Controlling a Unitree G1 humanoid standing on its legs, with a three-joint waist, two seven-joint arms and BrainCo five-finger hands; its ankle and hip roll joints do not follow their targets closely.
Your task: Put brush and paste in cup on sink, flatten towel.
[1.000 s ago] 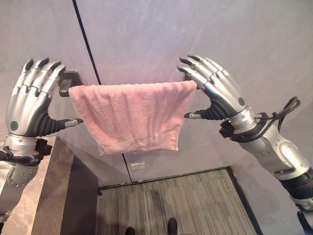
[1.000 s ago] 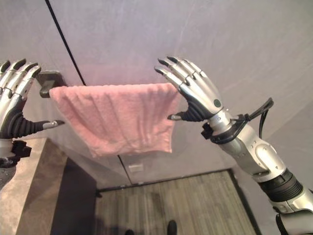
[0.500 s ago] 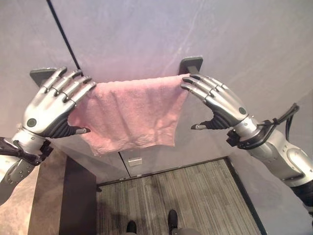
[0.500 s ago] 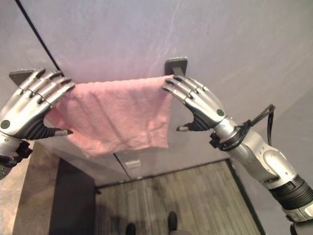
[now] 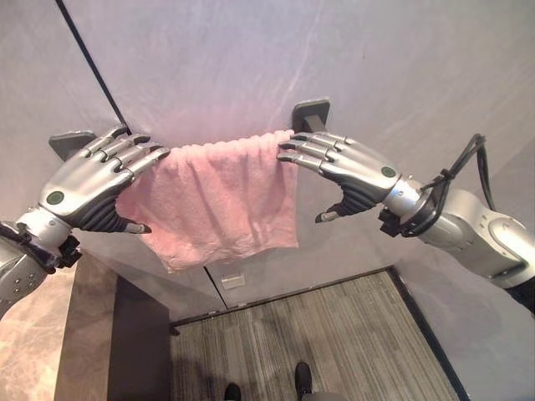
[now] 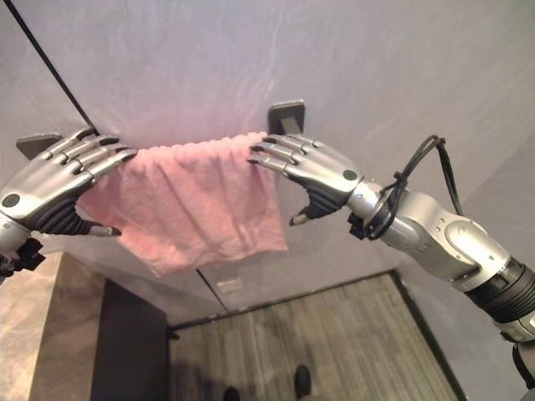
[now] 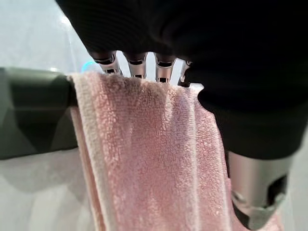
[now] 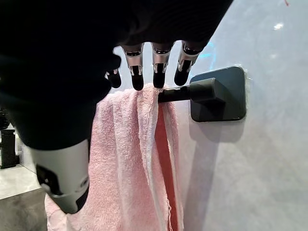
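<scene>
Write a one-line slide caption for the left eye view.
Both hands, left and right, rest straight fingers on a pink towel hung over a wall bar.

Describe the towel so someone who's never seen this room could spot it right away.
Look at the grey wall, then at the dark rail bracket fixed to it. Draped over that rail, between the left hand and the right hand, hangs the towel: the one pink, fluffy thing among grey surfaces.

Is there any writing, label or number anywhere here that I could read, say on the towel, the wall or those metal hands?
None can be read.
Towel: plain pink, no label showing.
Small wall plate below it: too small to tell.
Left hand and right hand: no legible marks.
</scene>
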